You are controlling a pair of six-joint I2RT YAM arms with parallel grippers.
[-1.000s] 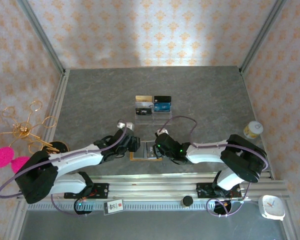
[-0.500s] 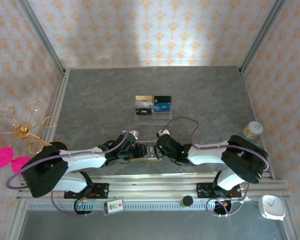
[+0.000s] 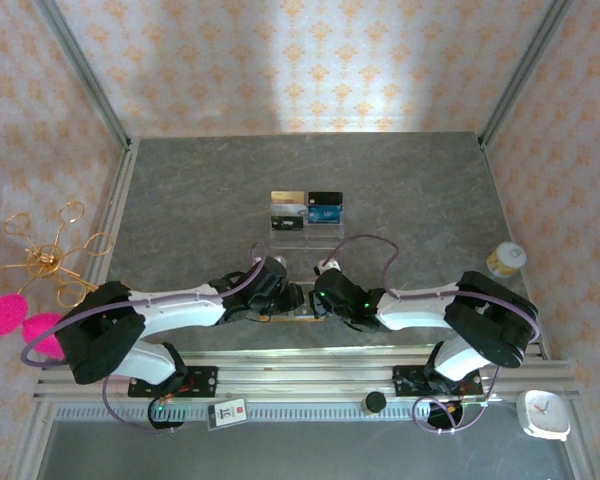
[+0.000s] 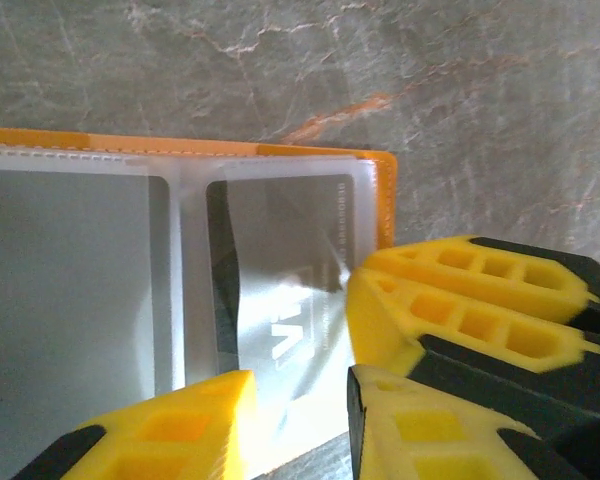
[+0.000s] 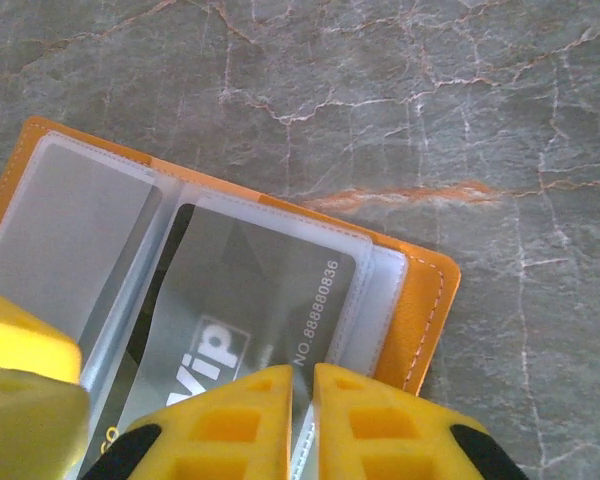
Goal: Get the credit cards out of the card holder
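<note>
The tan-orange card holder (image 5: 426,300) lies open on the grey stone table, its clear sleeves facing up. A dark credit card (image 5: 245,285) marked VIP sits inside a sleeve, also seen in the left wrist view as the dark card (image 4: 280,250). My right gripper (image 5: 301,400) is shut on the sleeve's edge at the holder's right end. My left gripper (image 4: 295,412) hovers over the same sleeve with its jaws apart, astride the near edge. The right gripper's fingers (image 4: 460,300) lie close beside it. From above, left gripper (image 3: 290,297) and right gripper (image 3: 320,296) meet over the holder and hide most of it.
A clear acrylic stand (image 3: 306,225) with several cards stands behind the grippers at mid-table. A small jar (image 3: 506,259) sits at the right edge. A gold wire ornament (image 3: 42,262) with pink pompoms lies outside the left rail.
My left gripper has swung right onto the card holder, covering it, and its jaws have narrowed. The right gripper has stayed at the holder's right end.
</note>
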